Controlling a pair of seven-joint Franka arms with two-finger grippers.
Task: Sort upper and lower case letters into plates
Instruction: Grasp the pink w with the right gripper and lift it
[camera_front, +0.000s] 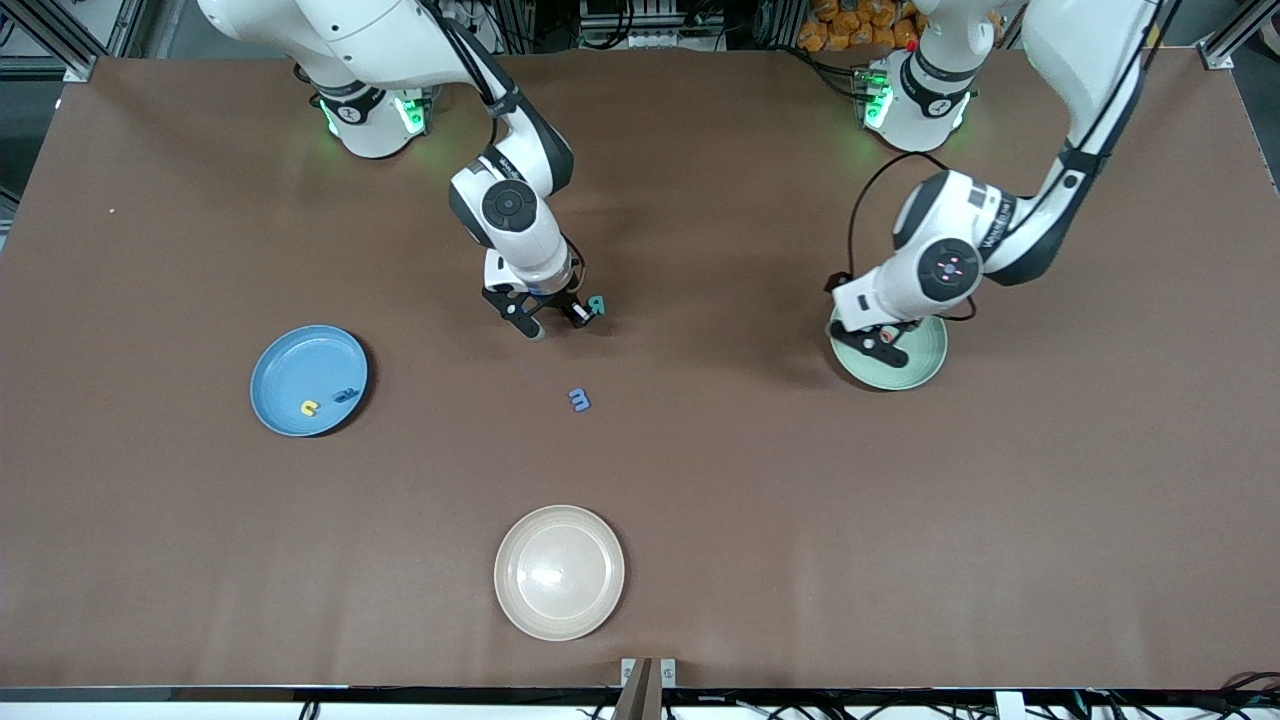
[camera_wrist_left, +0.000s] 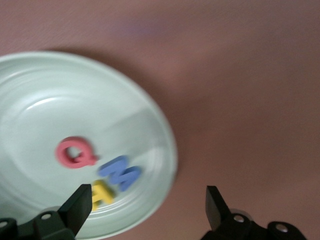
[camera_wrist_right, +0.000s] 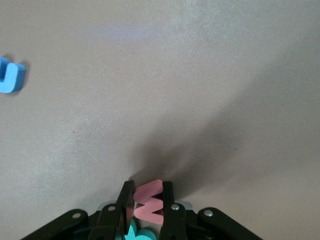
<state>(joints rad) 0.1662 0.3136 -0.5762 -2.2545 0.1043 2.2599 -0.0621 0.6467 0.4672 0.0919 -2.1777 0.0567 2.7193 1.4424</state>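
The right gripper (camera_wrist_right: 148, 200) is pinching a pink letter (camera_wrist_right: 149, 201), a teal letter (camera_front: 597, 305) just beside it. The left gripper (camera_wrist_left: 145, 204) is hanging spread wide over the mint plate (camera_wrist_left: 155, 130) holding three letters. The blue plate (camera_front: 290, 355) is lying toward the right arm's end.

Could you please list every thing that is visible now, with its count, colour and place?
blue plate: one, blue, toward the right arm's end of the table.
letters in the blue plate: two, one yellow, one dark blue.
mint green plate: one, pale green, toward the left arm's end.
letters in the mint green plate: three, pink Q, blue M, yellow one partly hidden.
cream plate: one, beige, nearest to the front camera.
loose blue letter: one, on the table between the plates.
pink letter: one, in the right gripper.
teal letter: one, beside the right gripper.
left gripper: open, over the mint green plate's rim.
right gripper: shut on the pink letter.
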